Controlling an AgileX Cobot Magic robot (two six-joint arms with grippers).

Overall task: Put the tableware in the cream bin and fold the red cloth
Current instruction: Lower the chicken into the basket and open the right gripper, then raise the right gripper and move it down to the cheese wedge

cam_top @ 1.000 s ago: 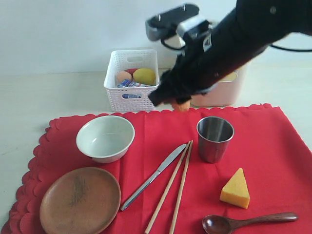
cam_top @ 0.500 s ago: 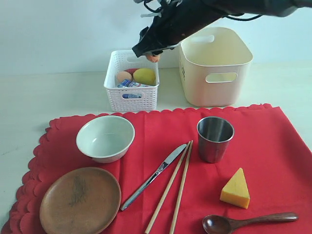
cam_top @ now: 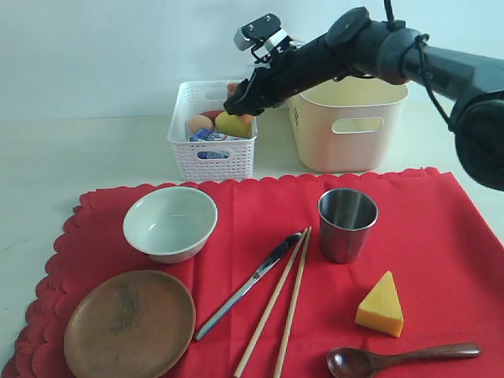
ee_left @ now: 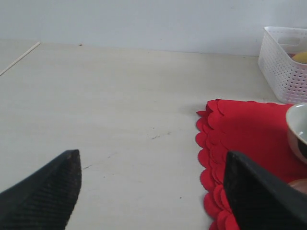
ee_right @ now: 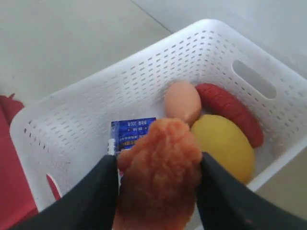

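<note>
The right end effector (ee_right: 158, 187) pinches a lumpy orange fried morsel (ee_right: 160, 153) over the white perforated basket (cam_top: 211, 157), likely to sort food out. The left end effector (ee_left: 153, 196) hangs spread. The steel cup (cam_top: 347, 224) and the other tableware wait on the red scalloped cloth (cam_top: 441, 228), near the cream plastic bin (cam_top: 346, 126).

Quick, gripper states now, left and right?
Left gripper: open, empty.
Right gripper: shut on an orange crumbly food piece over the white basket.

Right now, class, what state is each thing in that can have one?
Right pincer: shut on orange food piece, above white basket.
Left pincer: open, empty.
Red cloth: spread flat, unfolded.
Bowl: upright, empty.
Steel cup: upright, empty.
Cream bin: upright.
</note>
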